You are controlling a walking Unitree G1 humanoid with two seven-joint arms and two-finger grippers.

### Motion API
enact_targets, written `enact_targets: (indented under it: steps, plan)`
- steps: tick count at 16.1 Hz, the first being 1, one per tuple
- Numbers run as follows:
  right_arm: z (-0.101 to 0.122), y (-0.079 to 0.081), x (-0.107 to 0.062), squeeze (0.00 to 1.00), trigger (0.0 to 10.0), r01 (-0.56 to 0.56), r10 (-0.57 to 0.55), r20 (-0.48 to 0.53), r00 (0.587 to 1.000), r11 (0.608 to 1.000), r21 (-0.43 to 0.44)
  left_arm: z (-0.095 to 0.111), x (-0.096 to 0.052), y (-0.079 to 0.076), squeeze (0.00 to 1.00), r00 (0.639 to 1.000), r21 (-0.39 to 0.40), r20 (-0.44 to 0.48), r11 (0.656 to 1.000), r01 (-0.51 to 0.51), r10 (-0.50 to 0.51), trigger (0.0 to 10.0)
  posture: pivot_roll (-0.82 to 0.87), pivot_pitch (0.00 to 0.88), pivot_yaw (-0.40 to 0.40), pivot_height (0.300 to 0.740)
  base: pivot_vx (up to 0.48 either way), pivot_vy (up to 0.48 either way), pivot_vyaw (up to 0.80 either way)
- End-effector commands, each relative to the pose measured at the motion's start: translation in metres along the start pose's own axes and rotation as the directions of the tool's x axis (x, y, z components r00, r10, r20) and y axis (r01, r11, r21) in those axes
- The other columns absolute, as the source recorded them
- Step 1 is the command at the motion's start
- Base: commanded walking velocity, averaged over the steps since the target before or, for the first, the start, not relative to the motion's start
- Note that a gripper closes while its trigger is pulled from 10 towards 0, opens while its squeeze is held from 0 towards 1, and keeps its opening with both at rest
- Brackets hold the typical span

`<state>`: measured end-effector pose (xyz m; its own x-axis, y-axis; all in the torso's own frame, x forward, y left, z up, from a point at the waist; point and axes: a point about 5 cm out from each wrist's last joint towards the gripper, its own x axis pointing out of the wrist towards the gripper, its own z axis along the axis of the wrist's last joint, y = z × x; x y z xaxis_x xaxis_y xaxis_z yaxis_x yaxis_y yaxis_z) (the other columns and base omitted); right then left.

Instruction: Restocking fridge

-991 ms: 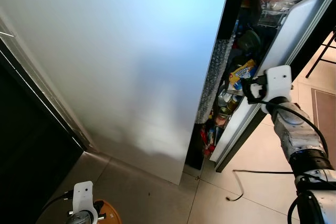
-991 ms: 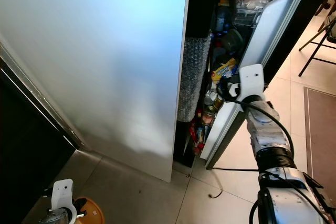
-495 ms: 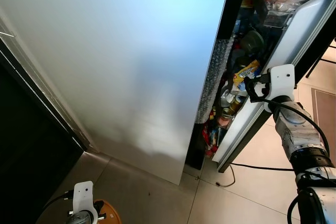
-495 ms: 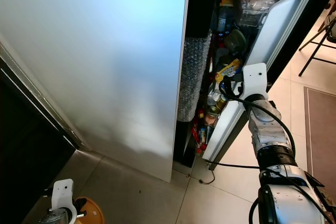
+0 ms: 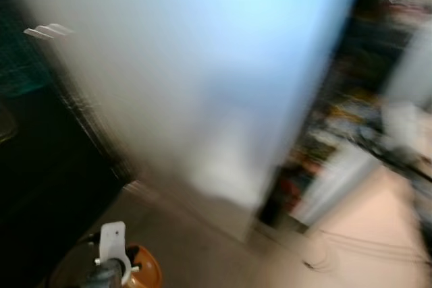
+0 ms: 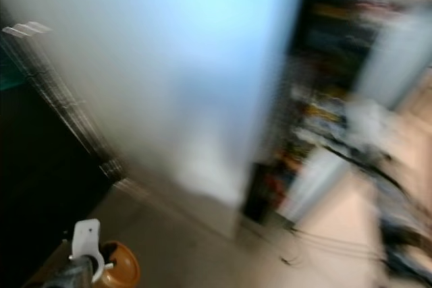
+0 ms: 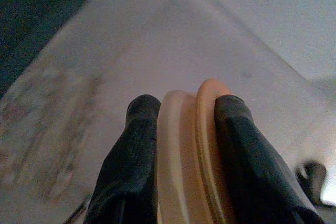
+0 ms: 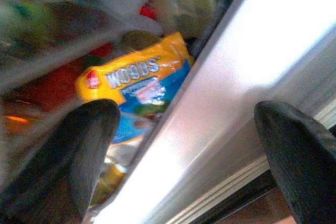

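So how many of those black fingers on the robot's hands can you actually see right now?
4. Two fingers of the left gripper are clamped on an orange lid above the floor. Two fingers of the right gripper are spread either side of the fridge door's edge.

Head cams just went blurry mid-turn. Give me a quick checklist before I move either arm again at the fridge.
1. Left gripper hold: ok. Both fingers are clamped on the orange lid.
2. Right gripper fingers: ok, open, straddling the edge of the fridge door.
3. Right gripper load: ok, nothing between the fingers but the door edge.
4. Door shelf contents: cannot tell in full. A yellow and blue packet sits close behind the door edge; the rest is blurred.
5. Head view: not ok. Both eye views are smeared, so the door's opening cannot be judged.
6. Floor by the fridge: cannot tell. A dark cable-like line shows faintly.
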<state>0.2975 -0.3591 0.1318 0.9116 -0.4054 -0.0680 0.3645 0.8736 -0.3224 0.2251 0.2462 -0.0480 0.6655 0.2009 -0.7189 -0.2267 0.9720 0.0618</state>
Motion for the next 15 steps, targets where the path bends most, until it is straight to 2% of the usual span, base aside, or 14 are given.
enact_targets:
  steps: [1, 4, 7, 8, 9, 10, 11, 14, 15]
  plan:
    - [-0.042, -0.044, -0.018, 0.0, 10.0, 0.24, -0.221, -0.203, 0.954, 0.968, 0.073, -0.016, -0.003, 0.004, 0.0, 0.998, 0.017, -0.064, 1.0, -0.008, 0.009, 10.0, -0.09, 0.115, 0.023, 0.74, 0.0, 0.0, 0.0]
    - [-0.054, -0.038, -0.024, 0.0, 10.0, 0.247, -0.221, -0.235, 0.947, 0.965, 0.088, -0.016, -0.003, 0.005, 0.0, 0.998, 0.02, -0.062, 1.0, -0.006, 0.007, 10.0, -0.08, 0.114, 0.023, 0.74, 0.0, 0.0, 0.0]
    - [-0.055, -0.037, -0.025, 0.0, 10.0, 0.247, -0.222, -0.233, 0.947, 0.965, 0.088, -0.015, -0.003, 0.005, 0.0, 0.998, 0.02, -0.063, 1.0, -0.006, 0.007, 10.0, -0.08, 0.114, 0.023, 0.74, 0.0, 0.0, 0.0]
    - [-0.068, -0.02, -0.03, 0.0, 10.0, 0.198, -0.163, -0.273, 0.948, 0.975, 0.103, -0.016, -0.003, 0.004, 0.0, 0.998, 0.019, -0.063, 1.0, -0.006, 0.007, 10.0, -0.07, 0.107, 0.017, 0.74, 0.0, 0.0, 0.0]
    - [-0.091, 0.008, -0.04, 0.0, 10.0, 0.123, -0.071, -0.343, 0.937, 0.984, 0.133, -0.016, -0.003, 0.004, 0.0, 0.998, 0.015, -0.065, 1.0, -0.004, 0.005, 10.0, -0.07, 0.102, 0.017, 0.74, 0.0, 0.0, 0.0]
    - [-0.108, 0.021, -0.049, 0.0, 10.0, 0.097, -0.032, -0.404, 0.914, 0.985, 0.142, -0.017, -0.003, 0.004, 0.0, 0.998, 0.008, -0.068, 1.0, 0.0, 0.0, 10.0, -0.07, 0.1, 0.017, 0.74, 0.0, 0.0, 0.0]
    - [-0.14, 0.038, -0.073, 0.0, 10.0, 0.075, 0.011, -0.53, 0.848, 0.987, 0.14, -0.018, -0.003, 0.003, 0.0, 0.997, 0.004, -0.08, 1.0, 0.01, -0.009, 10.0, -0.07, 0.093, 0.017, 0.74, 0.0, 0.0, 0.0]
    - [-0.171, 0.061, -0.106, 0.0, 10.0, 0.026, 0.086, -0.645, 0.759, 0.986, 0.162, -0.018, -0.003, 0.003, 0.0, 0.996, 0.006, -0.085, 1.0, 0.016, -0.015, 10.0, -0.06, 0.093, 0.023, 0.74, 0.0, 0.0, 0.0]
    - [-0.182, 0.075, -0.122, 0.0, 10.0, -0.016, 0.136, -0.683, 0.718, 0.984, 0.179, -0.018, -0.003, 0.003, 0.0, 0.996, 0.009, -0.084, 1.0, 0.022, -0.021, 10.0, -0.07, 0.098, 0.026, 0.74, 0.0, 0.0, 0.0]
